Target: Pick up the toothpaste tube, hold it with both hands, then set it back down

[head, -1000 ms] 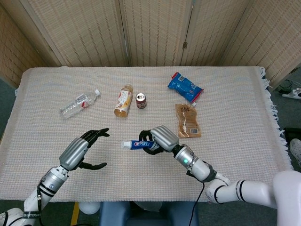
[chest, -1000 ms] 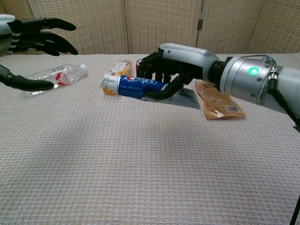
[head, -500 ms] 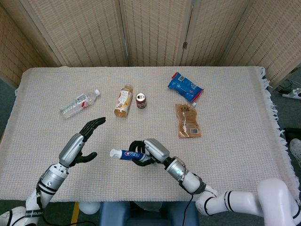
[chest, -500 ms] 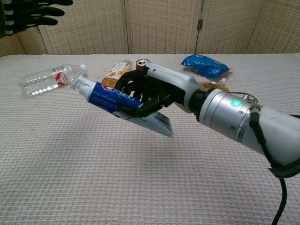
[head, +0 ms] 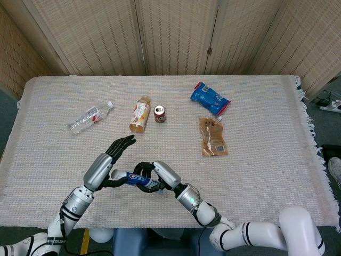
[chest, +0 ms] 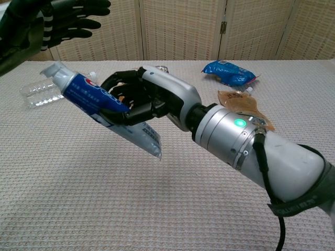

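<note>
The blue and white toothpaste tube (head: 134,180) is lifted off the table, cap end pointing left and tilted up in the chest view (chest: 97,99). My right hand (head: 155,176) grips its middle with the fingers wrapped around it (chest: 144,97). My left hand (head: 109,161) is right beside the cap end, fingers spread and extended, thumb near the cap. In the chest view the left hand (chest: 49,23) hovers just above the white cap, and no grip on the tube shows.
On the woven tablecloth (head: 266,160) lie a clear water bottle (head: 89,117), an orange drink bottle (head: 140,113), a small can (head: 159,113), a blue snack bag (head: 210,98) and a brown packet (head: 213,137). A folding screen stands behind the table.
My right hand carried the tube left and toward the near edge, raising its cap end. My left hand moved right until it reached the cap.
</note>
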### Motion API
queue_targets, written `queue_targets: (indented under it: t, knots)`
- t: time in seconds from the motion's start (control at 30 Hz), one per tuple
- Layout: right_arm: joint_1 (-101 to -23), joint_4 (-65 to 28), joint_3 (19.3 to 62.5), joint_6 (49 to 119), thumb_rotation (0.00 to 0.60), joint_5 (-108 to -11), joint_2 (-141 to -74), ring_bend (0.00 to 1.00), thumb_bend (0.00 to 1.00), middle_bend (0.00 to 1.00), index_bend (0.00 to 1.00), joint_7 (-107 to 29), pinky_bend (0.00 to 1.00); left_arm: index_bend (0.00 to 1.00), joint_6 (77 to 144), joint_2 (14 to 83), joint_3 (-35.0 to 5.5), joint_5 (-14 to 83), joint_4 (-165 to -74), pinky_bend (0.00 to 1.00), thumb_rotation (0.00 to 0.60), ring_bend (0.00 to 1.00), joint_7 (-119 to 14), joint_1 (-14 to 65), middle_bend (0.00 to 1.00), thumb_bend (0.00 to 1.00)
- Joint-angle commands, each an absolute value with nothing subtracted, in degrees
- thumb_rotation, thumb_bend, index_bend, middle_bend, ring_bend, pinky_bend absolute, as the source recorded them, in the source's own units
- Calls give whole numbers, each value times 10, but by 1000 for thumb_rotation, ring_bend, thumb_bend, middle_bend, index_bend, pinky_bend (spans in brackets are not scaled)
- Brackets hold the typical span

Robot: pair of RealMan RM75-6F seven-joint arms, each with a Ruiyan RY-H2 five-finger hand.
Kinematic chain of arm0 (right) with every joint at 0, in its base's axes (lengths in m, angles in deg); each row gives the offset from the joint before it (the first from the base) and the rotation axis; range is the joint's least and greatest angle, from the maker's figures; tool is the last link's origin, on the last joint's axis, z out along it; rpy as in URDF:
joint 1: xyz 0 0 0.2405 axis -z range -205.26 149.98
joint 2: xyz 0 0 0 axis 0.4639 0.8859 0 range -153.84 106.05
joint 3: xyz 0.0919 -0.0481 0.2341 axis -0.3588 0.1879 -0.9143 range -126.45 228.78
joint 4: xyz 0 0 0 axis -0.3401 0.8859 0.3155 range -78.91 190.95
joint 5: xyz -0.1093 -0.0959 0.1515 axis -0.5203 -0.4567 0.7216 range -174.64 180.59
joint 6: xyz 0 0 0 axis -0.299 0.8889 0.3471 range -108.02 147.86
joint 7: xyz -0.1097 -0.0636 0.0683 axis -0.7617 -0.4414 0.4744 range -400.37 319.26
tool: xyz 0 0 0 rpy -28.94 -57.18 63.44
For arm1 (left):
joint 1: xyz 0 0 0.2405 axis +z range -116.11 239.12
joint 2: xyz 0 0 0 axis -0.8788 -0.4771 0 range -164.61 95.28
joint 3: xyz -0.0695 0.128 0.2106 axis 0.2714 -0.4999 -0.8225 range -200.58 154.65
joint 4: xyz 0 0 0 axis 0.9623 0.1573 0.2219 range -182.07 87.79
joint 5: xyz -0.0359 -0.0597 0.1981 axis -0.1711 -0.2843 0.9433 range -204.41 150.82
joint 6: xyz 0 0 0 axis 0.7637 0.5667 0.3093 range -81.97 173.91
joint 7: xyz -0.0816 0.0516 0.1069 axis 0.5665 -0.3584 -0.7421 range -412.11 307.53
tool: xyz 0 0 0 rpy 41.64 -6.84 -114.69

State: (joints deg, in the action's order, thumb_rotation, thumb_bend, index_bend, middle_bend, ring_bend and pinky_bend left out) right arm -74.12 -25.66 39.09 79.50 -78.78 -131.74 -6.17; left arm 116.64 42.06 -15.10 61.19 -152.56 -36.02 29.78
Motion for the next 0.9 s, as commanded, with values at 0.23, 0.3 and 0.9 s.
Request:
queue_targets:
  t: [0.23,0.3,0.9]
  knots:
    - [-740,-248,379,807,600,-792,-1341,748,708,731,862,-57,593,0,1166,452,-149,607,-1514,0,37,0,-373,292,40,143]
    - [-740,-243,378,813,600,-794,-1351,751,711,731,863,-57,594,0,1170,459,-148,607,-1511,0,37,0,-378,292,40,143]
    - [-729,-221,373,828,600,-797,-1378,763,737,743,881,-67,608,0,1177,466,-144,603,-1506,0,37,0,-390,295,37,145]
